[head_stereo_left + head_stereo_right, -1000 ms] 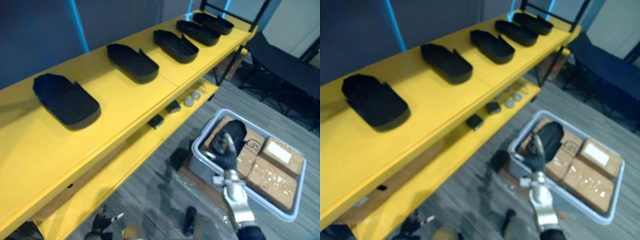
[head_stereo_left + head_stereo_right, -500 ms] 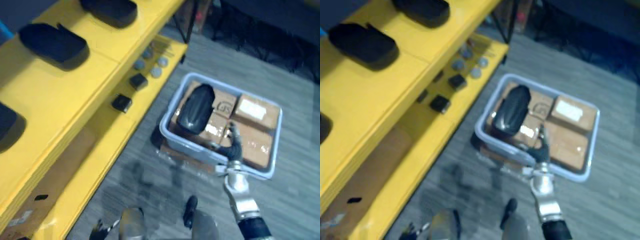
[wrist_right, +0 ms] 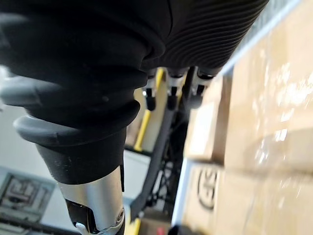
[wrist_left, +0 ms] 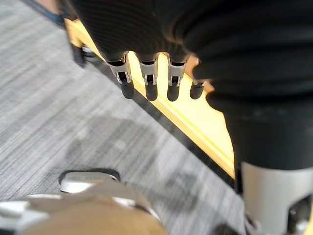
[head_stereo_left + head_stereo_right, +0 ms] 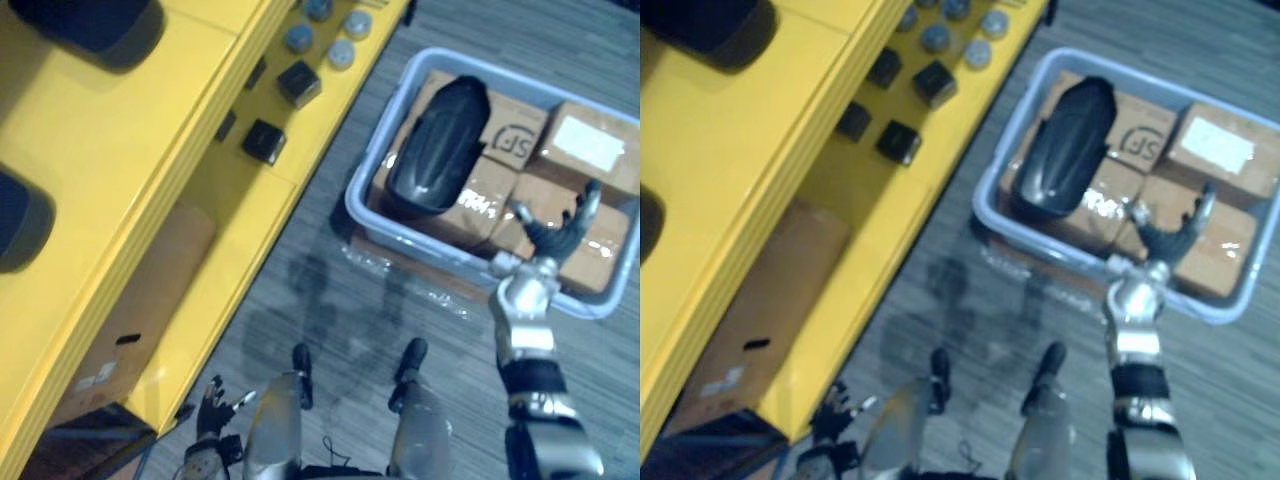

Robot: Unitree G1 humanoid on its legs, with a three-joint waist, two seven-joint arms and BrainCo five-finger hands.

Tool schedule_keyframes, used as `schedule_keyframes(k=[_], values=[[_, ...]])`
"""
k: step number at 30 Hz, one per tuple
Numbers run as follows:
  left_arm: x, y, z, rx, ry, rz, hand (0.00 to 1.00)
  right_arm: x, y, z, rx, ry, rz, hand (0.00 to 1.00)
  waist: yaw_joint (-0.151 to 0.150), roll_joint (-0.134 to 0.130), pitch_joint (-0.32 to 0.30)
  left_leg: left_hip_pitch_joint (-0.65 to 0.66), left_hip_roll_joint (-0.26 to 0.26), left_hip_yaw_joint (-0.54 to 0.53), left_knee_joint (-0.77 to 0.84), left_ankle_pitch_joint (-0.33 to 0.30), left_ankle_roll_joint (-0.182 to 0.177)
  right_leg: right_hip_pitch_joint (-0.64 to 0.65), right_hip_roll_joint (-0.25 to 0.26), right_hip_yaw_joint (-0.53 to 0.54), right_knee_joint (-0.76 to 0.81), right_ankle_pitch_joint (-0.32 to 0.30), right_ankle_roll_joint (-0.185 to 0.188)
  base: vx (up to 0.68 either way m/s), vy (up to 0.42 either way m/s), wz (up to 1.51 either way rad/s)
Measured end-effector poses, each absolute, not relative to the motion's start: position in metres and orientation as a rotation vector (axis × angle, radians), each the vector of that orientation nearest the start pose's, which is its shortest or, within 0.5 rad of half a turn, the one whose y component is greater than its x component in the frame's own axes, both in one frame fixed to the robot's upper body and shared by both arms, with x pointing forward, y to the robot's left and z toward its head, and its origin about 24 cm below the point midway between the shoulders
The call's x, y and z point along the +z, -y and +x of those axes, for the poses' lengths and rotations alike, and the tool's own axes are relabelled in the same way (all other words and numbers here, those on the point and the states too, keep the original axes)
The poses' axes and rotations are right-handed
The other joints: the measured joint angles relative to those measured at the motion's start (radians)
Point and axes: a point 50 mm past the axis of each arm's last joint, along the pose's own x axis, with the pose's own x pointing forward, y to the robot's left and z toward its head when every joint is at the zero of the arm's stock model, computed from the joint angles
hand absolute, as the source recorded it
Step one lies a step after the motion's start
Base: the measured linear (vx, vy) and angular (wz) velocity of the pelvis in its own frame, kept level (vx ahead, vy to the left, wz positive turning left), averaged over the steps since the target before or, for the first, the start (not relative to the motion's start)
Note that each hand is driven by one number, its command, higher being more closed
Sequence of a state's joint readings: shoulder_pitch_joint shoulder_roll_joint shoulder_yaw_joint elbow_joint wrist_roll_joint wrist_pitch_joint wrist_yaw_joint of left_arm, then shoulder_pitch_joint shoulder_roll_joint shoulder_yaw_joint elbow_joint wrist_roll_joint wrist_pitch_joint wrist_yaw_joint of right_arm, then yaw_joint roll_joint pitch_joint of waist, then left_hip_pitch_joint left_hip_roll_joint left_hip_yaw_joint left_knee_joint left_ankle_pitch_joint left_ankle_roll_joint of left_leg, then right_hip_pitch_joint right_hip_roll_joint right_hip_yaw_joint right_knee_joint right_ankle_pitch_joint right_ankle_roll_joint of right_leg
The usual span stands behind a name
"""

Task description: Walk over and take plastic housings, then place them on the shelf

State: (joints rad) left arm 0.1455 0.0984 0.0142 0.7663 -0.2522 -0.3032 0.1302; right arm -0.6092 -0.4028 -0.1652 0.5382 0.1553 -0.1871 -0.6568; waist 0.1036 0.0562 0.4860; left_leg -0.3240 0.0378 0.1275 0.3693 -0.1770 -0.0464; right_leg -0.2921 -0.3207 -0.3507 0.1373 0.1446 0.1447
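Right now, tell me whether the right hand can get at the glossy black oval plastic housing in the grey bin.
Probably yes. The open right hand hovers above the near side of the grey bin, beside the black housing, which lies uncovered atop brown cardboard boxes; nothing stands between.

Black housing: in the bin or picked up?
In: the black housing lies on cardboard boxes inside the bin; right robot hand open, apart.

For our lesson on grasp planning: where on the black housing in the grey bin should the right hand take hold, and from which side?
Probably across the middle of the black housing, from above. It lies domed side up on cardboard boxes, long and narrow, so thumb and fingers could span its width. The open right hand hovers just beside it, over the grey bin.
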Motion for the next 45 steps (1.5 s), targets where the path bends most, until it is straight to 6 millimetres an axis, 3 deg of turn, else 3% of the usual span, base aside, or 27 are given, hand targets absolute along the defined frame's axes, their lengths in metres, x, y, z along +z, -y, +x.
schedule_keyframes(k=[6, 8, 12, 17, 22, 23, 29, 34, 41, 45], values=[[-0.124, -0.197, 0.136, 0.338, -0.652, -0.127, 0.00, 0.188, 0.298, 0.360, -0.868, 0.335, -0.044, 0.00, 0.049, 0.033, 0.025, -0.070, -0.018, -0.041, 0.039, 0.004, 0.006, -0.021, -0.014, -0.032, -0.008, 0.018, -0.001, -0.05, 0.034, 0.18], [-0.128, -0.195, 0.131, 0.338, -0.679, -0.136, 0.00, 0.198, 0.300, 0.366, -0.877, 0.324, -0.055, 0.00, 0.050, 0.040, 0.028, -0.096, -0.022, -0.065, 0.051, 0.005, 0.007, -0.027, -0.015, -0.049, -0.009, 0.020, 0.000, -0.02, 0.014, 0.18], [-0.129, -0.193, 0.130, 0.327, -0.675, -0.146, 0.00, 0.201, 0.311, 0.368, -0.923, 0.270, -0.080, 0.00, 0.070, 0.045, 0.032, -0.119, -0.025, -0.073, 0.059, 0.006, 0.008, -0.040, -0.016, -0.060, -0.009, 0.022, 0.000, 0.00, 0.001, 0.10], [-0.129, -0.185, 0.131, 0.312, -0.666, -0.173, 0.00, 0.210, 0.334, 0.365, -1.022, 0.202, -0.070, 0.00, 0.085, 0.080, 0.048, -0.137, -0.035, -0.089, 0.058, 0.013, 0.013, -0.046, -0.023, -0.068, -0.009, 0.024, 0.002, 0.01, 0.004, 0.09], [-0.129, -0.180, 0.132, 0.283, -0.660, -0.165, 0.00, 0.217, 0.347, 0.360, -1.103, 0.162, -0.097, 0.00, 0.101, 0.091, 0.049, -0.150, -0.038, -0.097, 0.059, 0.016, 0.014, -0.057, -0.024, -0.073, -0.010, 0.025, 0.002, 0.00, 0.000, 0.03], [-0.129, -0.181, 0.133, 0.279, -0.659, -0.160, 0.00, 0.218, 0.349, 0.359, -1.111, 0.156, -0.098, 1.00, 0.104, 0.093, 0.048, -0.150, -0.039, -0.098, 0.059, 0.017, 0.013, -0.057, -0.025, -0.076, -0.010, 0.025, 0.002, -0.01, 0.001, 0.06], [-0.130, -0.176, 0.133, 0.268, -0.670, -0.176, 0.00, 0.221, 0.356, 0.357, -1.138, 0.126, -0.104, 1.00, 0.106, 0.102, 0.047, -0.154, -0.041, -0.099, 0.056, 0.020, 0.013, -0.057, -0.026, -0.079, -0.020, 0.030, 0.001, 0.00, 0.000, 0.00], [-0.131, -0.176, 0.134, 0.261, -0.679, -0.171, 0.00, 0.223, 0.375, 0.349, -1.116, 0.053, -0.186, 1.00, 0.107, 0.105, 0.045, -0.159, -0.043, -0.099, 0.050, 0.023, 0.012, -0.060, -0.026, -0.081, -0.027, 0.032, 0.001, 0.00, 0.000, 0.00], [-0.131, -0.174, 0.134, 0.235, -0.680, -0.156, 0.00, 0.220, 0.380, 0.347, -1.122, -0.034, -0.317, 1.00, 0.111, 0.129, 0.029, -0.156, -0.047, -0.112, 0.034, 0.031, 0.008, -0.055, -0.026, -0.088, -0.033, 0.032, 0.002, 0.01, -0.008, 0.03], [-0.129, -0.173, 0.137, 0.233, -0.657, -0.158, 0.00, 0.221, 0.381, 0.347, -1.122, -0.064, -0.374, 1.00, 0.116, 0.131, 0.028, -0.146, -0.046, -0.118, 0.016, 0.044, 0.002, -0.054, -0.024, -0.089, -0.033, 0.032, 0.001, 0.00, -0.002, 0.01]])
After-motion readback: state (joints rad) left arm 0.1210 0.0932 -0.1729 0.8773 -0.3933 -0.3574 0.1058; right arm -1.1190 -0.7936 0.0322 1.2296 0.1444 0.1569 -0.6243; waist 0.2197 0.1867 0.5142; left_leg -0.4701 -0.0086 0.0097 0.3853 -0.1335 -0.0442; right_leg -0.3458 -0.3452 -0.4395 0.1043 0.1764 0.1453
